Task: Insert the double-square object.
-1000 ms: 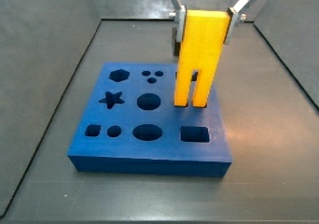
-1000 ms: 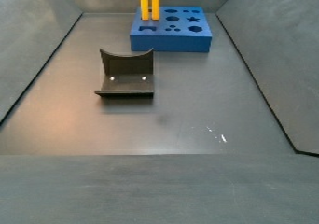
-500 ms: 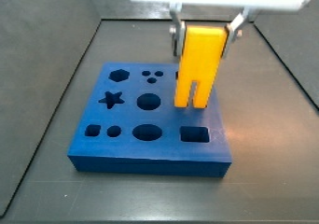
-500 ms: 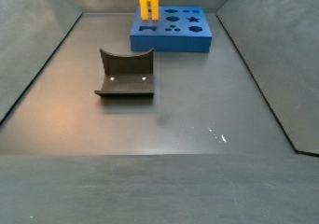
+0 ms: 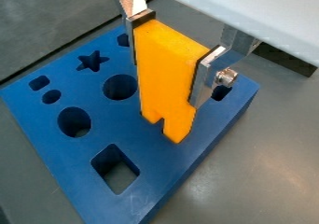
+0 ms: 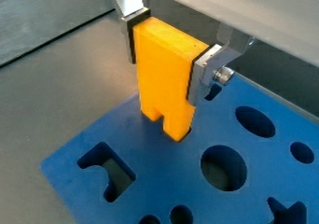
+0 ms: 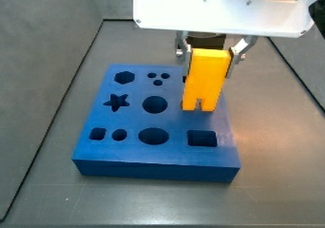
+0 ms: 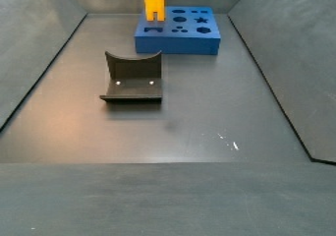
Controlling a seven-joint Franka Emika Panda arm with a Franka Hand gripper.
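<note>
The double-square object (image 7: 206, 80) is a tall yellow block with two prongs pointing down. It stands upright over the far right part of the blue board (image 7: 152, 161). My gripper (image 7: 210, 51) is shut on its upper end, one silver finger on each side. Both wrist views show the grip on the yellow block (image 5: 169, 83) (image 6: 165, 78). The prong tips are down inside the board; the holes around them are hidden. In a side view the block (image 8: 153, 2) stands at the left end of the board (image 8: 184, 43).
The board (image 6: 162, 186) has star, hexagon, round and square holes. The dark fixture (image 8: 132, 78) stands on the grey floor, apart from the board. Sloped grey walls enclose the floor.
My gripper has come down with the yellow block, and its prong tips are lower, inside the board. The wrist body now fills the top of a side view.
</note>
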